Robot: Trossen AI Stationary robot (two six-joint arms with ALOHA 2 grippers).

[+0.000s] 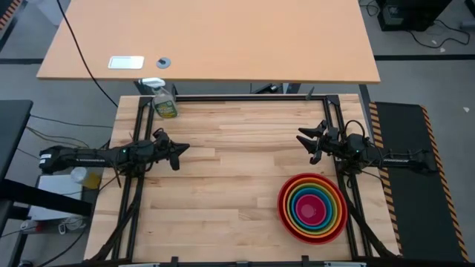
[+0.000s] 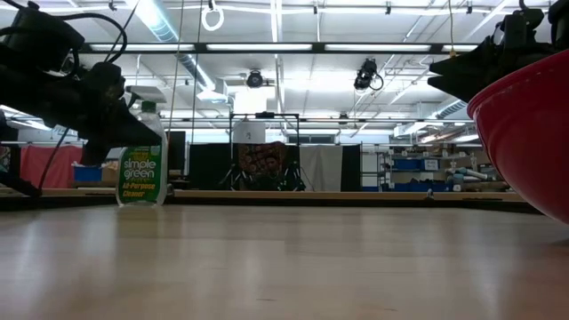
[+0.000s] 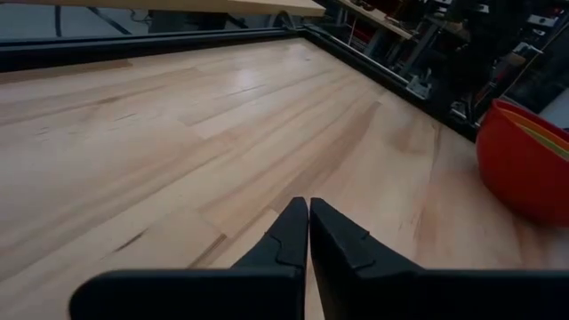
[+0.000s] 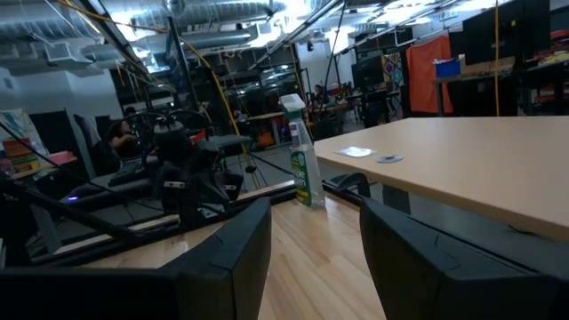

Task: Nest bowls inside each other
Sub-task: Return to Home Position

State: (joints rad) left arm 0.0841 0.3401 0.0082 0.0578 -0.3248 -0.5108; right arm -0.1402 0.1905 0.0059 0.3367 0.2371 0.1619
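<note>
The six bowls sit nested in one stack on the wooden surface (image 1: 237,185), in its near right part, close to the right arm's side; the red bowl (image 1: 281,216) is the outermost and largest. Inside it comes the orange bowl (image 1: 286,202), then the yellow bowl, then the lime green bowl (image 1: 292,210), then the blue bowl (image 1: 297,204); the pink bowl (image 1: 312,211) sits in the middle as the smallest. From above they read as clean concentric rings, each rim showing inside the next, and the stack looks level and upright. In the low view only the red bowl's curved glossy wall (image 2: 526,133) shows, filling the right edge; the left wrist view catches the same red wall (image 3: 520,169) with a lighter rim peeking over it.

The left claw (image 1: 180,153) hangs over the left part of the surface, well apart from the stack; its fingers (image 3: 289,236) are pressed together with nothing between them. The right claw (image 1: 305,144) hangs over the right part, beyond the stack and clear of it; its fingers (image 4: 233,253) stand apart, gripping nothing. A spray bottle (image 1: 164,101) with a green label stands upright at the far left corner of the surface.
</note>
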